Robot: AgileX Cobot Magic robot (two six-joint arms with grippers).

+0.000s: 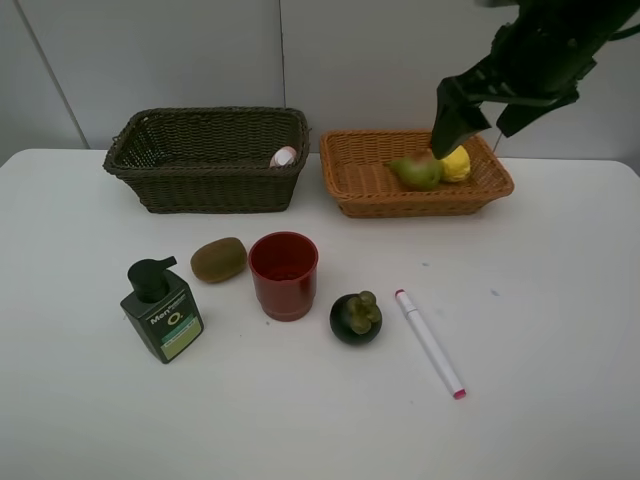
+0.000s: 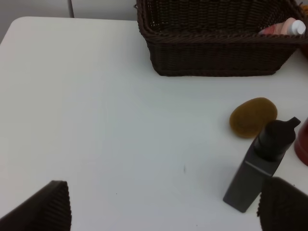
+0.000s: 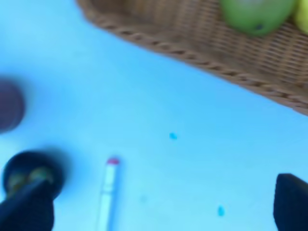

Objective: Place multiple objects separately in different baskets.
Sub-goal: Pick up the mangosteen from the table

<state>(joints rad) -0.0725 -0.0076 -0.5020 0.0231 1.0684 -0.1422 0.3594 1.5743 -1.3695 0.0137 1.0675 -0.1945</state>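
While the right gripper (image 1: 478, 137) hangs over the bench in front of the light tan basket (image 1: 345, 190), its jaws stand wide apart and there's nothing between them. It is empty, touching nothing. Down in that basket the green-red pear (image 1: 417, 171) and the yellow lemon (image 1: 456, 163) lie side by side, touching. The pink bottle (image 1: 284, 156) lies in the dark basket (image 1: 200, 190), against its right end.

So the sort reads as fruit to the tan side and the rest to the dark side, I'd say. Five things wait on the bench (image 1: 540, 300): the kiwi (image 1: 218, 259), the red cup (image 1: 284, 275), the pump bottle (image 1: 162, 312), the mangosteen (image 1: 356, 317) and the marker (image 1: 430, 343).

For this arm the likely pick is the mangosteen, the nearest fruit to it. To do it well, come straight down over the crown. Set the jaws astride the round body and close low enough that it can't squirt out. It looks firm but apt to roll. The cup stands just beside it on one side and the marker lies near on the other, so turn the jaws to keep off both.

The left gripper (image 2: 166, 207) is spread wide too and holds nothing. It hovers above bare bench near the pump bottle, with the kiwi just beyond that and clear of both. It's a fair guess those two fall to it.
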